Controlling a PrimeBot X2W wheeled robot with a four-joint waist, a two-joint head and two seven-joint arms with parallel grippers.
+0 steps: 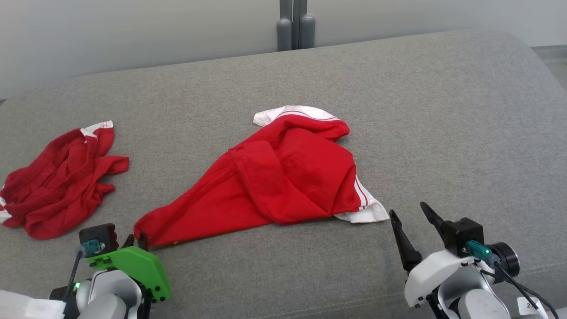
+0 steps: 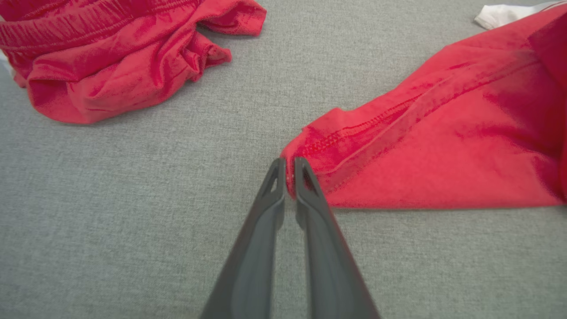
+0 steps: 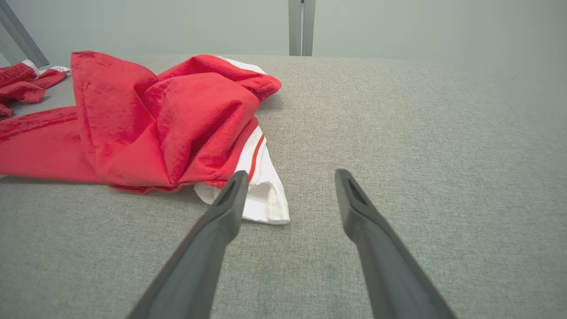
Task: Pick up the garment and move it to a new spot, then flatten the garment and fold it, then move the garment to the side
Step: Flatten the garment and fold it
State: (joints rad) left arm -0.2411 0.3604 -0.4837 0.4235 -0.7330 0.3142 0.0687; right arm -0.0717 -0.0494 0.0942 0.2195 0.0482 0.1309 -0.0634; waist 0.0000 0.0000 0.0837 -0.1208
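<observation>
Pinching a corner of the garment (image 1: pixel 283 177), likely to pull it flat, the left gripper (image 2: pixel 289 166) leads while the right gripper (image 1: pixel 407 208) hovers open

Head cam high, looks down; wrist cams low, close; all share garment (image 1: pixel 283 177)

Off to my left there's a second red garment (image 1: pixel 57 177) — all crumpled — on the grey fabric surface (image 1: pixel 443 110), grey posts (image 1: pixel 296 26) behind.
</observation>
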